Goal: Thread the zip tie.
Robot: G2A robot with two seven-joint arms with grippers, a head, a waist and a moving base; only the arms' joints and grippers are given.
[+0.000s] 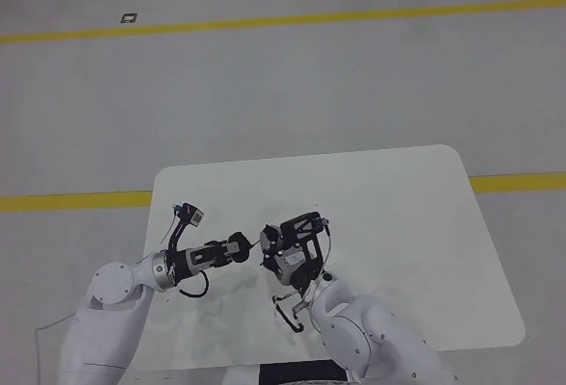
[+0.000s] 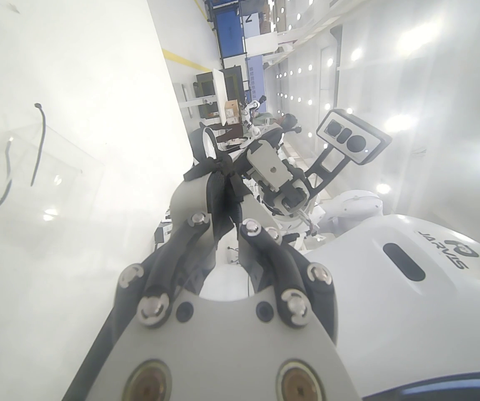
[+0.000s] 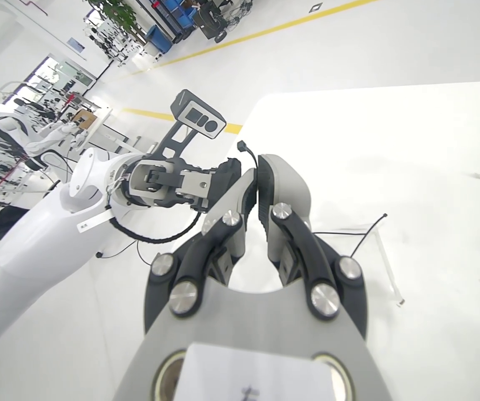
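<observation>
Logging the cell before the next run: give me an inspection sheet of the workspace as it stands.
Surface: white table, a few small dark specks.
Job's things: zip tie held in the right gripper, head poking past the jaws; two spare ties at a clear tray.
Clutter: nothing seen.
Grippers: right jaws shut on the zip tie; left gripper jaws shut, tip to tip with the right; whether it grips the tie, cannot tell.
Cables: black cable looped at the left wrist.
Surroundings: grey floor with yellow lines; shelving and a plant beyond.
</observation>
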